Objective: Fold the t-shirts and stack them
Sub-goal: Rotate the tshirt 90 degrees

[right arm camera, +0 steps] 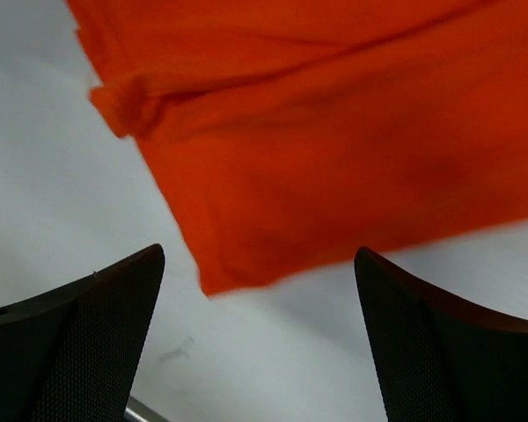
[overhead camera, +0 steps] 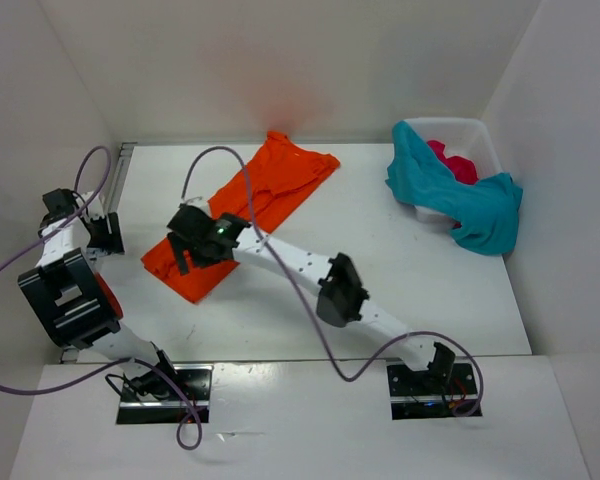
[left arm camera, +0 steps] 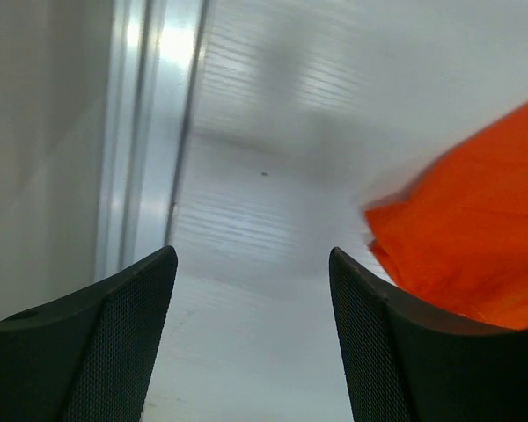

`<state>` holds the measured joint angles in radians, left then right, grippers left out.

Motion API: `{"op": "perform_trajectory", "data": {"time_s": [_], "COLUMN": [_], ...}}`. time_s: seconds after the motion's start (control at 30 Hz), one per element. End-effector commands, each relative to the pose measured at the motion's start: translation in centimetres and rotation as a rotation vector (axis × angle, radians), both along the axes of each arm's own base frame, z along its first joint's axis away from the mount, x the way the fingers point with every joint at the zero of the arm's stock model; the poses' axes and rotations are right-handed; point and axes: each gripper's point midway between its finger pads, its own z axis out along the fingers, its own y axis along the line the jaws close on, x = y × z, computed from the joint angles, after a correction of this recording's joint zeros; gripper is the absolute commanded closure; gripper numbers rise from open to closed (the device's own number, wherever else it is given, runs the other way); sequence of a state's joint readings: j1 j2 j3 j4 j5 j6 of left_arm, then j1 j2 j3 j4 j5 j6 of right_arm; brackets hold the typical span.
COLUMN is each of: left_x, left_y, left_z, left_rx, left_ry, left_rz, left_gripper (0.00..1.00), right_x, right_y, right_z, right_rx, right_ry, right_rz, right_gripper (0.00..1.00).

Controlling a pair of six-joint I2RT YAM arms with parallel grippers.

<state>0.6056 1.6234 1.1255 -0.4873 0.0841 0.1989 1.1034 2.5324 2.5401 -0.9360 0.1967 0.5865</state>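
Top external only, teal t-shirt (overhead camera: 470, 205) draped over basket (overhead camera: 480, 135), wrist views, left tool (left arm camera: 251, 264) wide, right tool (right arm camera: 260, 255) wide over orange t-shirt (right arm camera: 334, 158)

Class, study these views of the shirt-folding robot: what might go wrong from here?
The orange t-shirt lies in a long diagonal strip; the open right gripper above its near end may pinch only one layer, undoing the fold. The teal t-shirt hangs over the white basket's rim; pulling it may tip the basket.

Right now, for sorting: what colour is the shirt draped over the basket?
Teal blue t-shirt, clearest from top external.
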Motion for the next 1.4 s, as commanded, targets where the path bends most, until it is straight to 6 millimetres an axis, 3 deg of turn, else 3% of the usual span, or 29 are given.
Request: {"op": "perform_trajectory", "data": {"time_s": [0.0,0.07,0.17,0.27,0.3,0.37,0.4,0.43,0.6,0.83,0.97,1.0,1.03,1.2,1.37], "left_x": [1.3,1.4,1.8,1.7,1.7,1.8,1.8,1.8,1.6,1.8,1.8,1.8,2.0,1.9,2.0], "left_y": [-1.3,-1.5,-1.6,-1.6,-1.5,-1.7,-1.7,-1.7,-1.7,-1.5,-1.5,-1.5,-1.1,-0.9,-2.3], "left_z": [0.8,0.8,0.6,0.3,0.3,0.3,0.1,0.4,0.5,1.4,1.4,1.4,1.7,2.5,2.8], "left_rx": [-0.037,-0.044,-0.045,-0.045,-0.041,-0.043,-0.043,-0.037,-0.025,-0.006,-0.001,-0.001,0.016,0.034,0.031], "left_ry": [-0.072,-0.077,-0.084,-0.075,-0.074,-0.077,-0.077,-0.085,-0.084,-0.096,-0.094,-0.094,-0.095,-0.105,-0.094], "left_rz": [-0.032,-0.037,-0.072,-0.079,-0.087,-0.102,-0.102,-0.102,-0.119,-0.136,-0.144,-0.144,-0.148,-0.143,-0.243], "left_gripper": [0.23,0.23,0.23,0.23,0.23,0.23,0.23,0.23,0.23,0.23,0.23,0.23,0.23,0.23,0.23], "right_x": [-2.0,-2.2,-2.7,-3.6,-4.1,-4.8,-4.7,-5.1,-6.3,-7.2,-7.2,-7.4,-7.4,-6.2,-6.2], "right_y": [0.7,1.3,2.2,1.9,1.9,1.5,1.5,1.5,1.2,0.9,0.7,0.8,0.8,0.7,0.1], "right_z": [-2.2,-3.3,-3.1,-5.3,-3.6,-6.2,-5.5,-6.4,-9.0,-10.7,-11.7,-11.7,-11.7,-10.6,-10.0], "right_rx": [-0.057,-0.026,0.004,-0.028,-0.012,-0.058,-0.044,-0.050,-0.087,-0.117,-0.116,-0.113,-0.113,-0.101,-0.125], "right_ry": [0.044,0.111,0.111,0.171,0.154,0.204,0.198,0.216,0.285,0.338,0.374,0.382,0.382,0.348,0.341], "right_rz": [0.021,-0.013,-0.004,-0.003,0.003,-0.010,-0.008,-0.001,0.022,0.025,0.020,0.025,0.025,-0.006,-0.018], "right_gripper": [0.08,0.08,0.10,0.13,0.13,0.13,0.13,0.16,0.46,0.54,0.80,0.97,1.00,1.00,1.00]}}
